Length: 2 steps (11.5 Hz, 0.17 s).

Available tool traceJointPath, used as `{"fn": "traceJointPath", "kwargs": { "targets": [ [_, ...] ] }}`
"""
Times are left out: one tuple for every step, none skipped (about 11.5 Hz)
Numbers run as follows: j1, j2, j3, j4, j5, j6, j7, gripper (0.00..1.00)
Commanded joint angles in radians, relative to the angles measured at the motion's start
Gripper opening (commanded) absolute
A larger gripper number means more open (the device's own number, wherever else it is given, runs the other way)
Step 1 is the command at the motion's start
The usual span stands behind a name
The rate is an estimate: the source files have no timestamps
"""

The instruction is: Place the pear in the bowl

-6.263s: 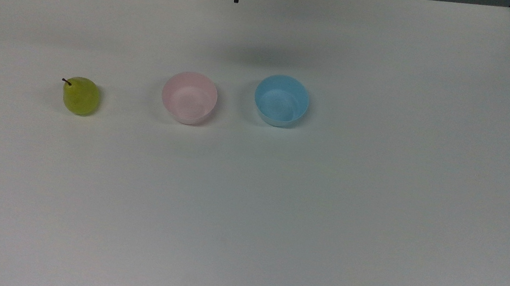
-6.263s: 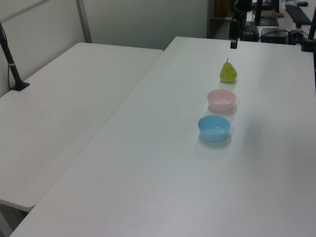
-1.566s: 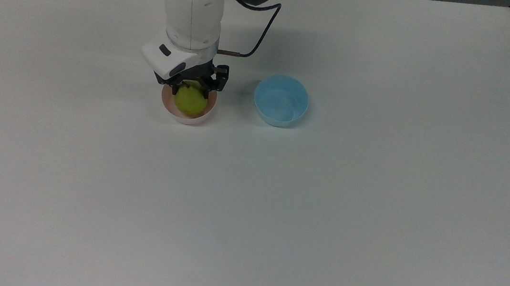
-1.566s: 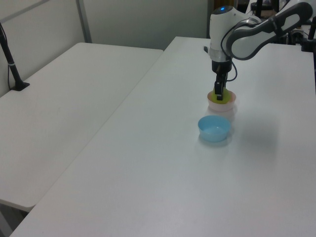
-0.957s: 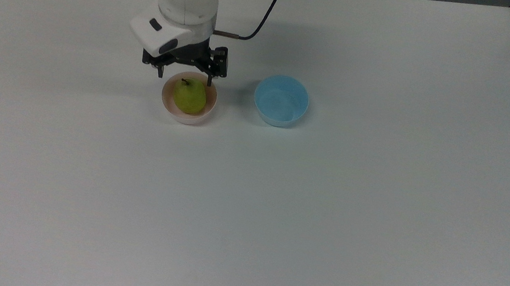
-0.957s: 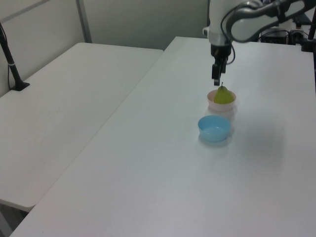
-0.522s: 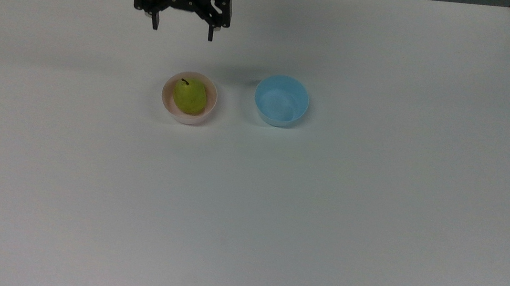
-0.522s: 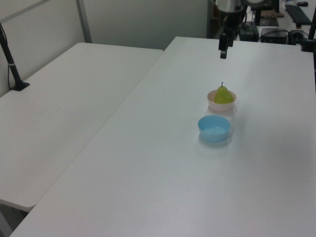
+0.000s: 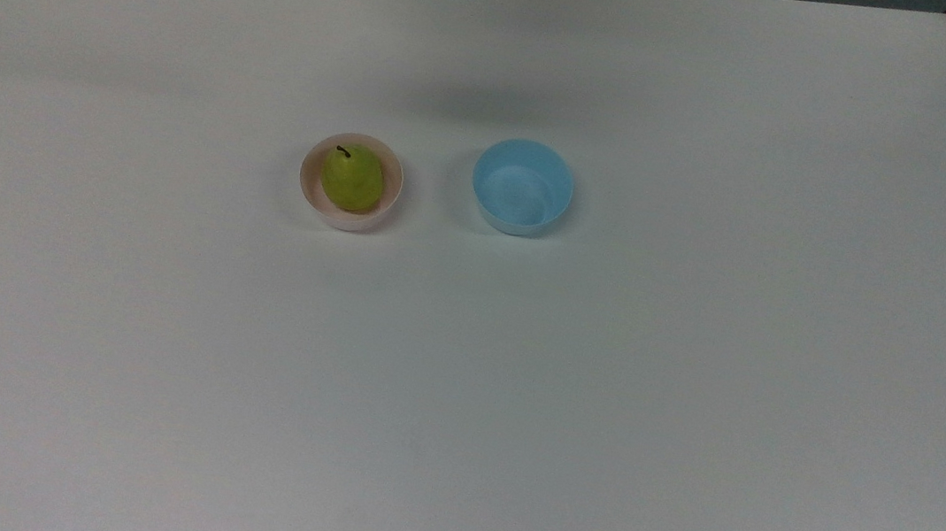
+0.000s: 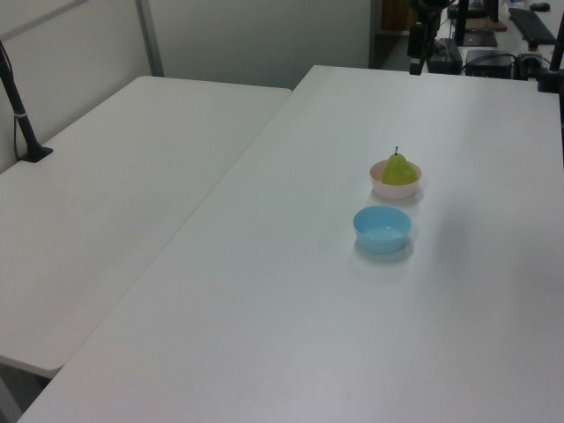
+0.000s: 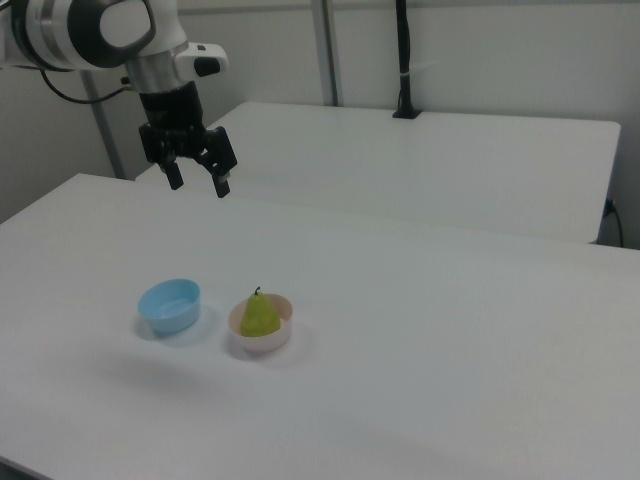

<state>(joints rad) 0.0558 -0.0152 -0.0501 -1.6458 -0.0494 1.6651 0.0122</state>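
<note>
So the pear [image 9: 351, 178] is sat upright in the pink bowl [image 9: 391, 198], stem up, and nothing is touching it, so the placing looks pretty much done. The gripper [image 11: 196, 177] is hung high above the table [image 9: 602, 387], well apart from both bowls, with its fingers [image 11: 222, 186] spread wide and nothing held between them. What's left is probably just the retreat, and it's done well if the arm is kept up and away so neither bowl gets clipped. The blue bowl [image 9: 523, 187] is parked just beside the pink one, empty, and should be left alone. Whether the pear is leaning on the rim can't really be told, though it looks settled enough.
</note>
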Motion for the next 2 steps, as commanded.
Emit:
{"fn": "traceJointPath", "kwargs": {
  "targets": [
    [-0.001, 0.006, -0.010, 0.023, 0.019, -0.030, 0.002, 1.00],
    [-0.001, 0.006, -0.010, 0.023, 0.019, -0.030, 0.002, 1.00]
  ]
}}
